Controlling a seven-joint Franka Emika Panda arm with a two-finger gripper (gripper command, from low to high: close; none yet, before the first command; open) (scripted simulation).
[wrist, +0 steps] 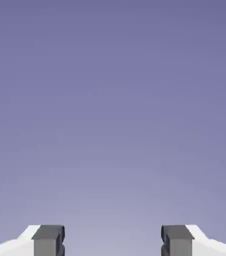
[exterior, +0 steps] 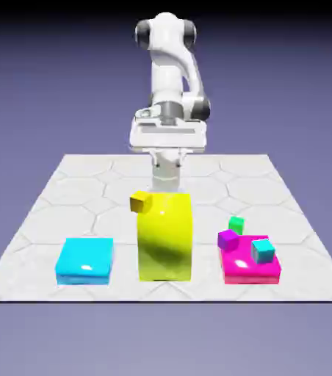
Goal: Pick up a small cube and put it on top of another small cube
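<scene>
The tiny bright green cube (exterior: 236,224) sits at the exterior view's right, just behind a flat magenta block (exterior: 251,271), apparently on the table. A purple cube (exterior: 228,239) and a teal cube (exterior: 263,250) rest on the magenta block. A small yellow cube (exterior: 140,200) sits at the upper left corner of a tall yellow block (exterior: 165,239). My gripper (exterior: 166,182) hangs behind that tall block, well to the left of the green cube. In the hand view my gripper (wrist: 112,241) is open, its fingertips (wrist: 48,240) wide apart with only backdrop between them.
A flat cyan block (exterior: 85,261) lies near the front at the exterior view's left. The tall yellow block stands between the gripper and the table's front edge. The tabletop (exterior: 66,191) is pale with hexagon tiles.
</scene>
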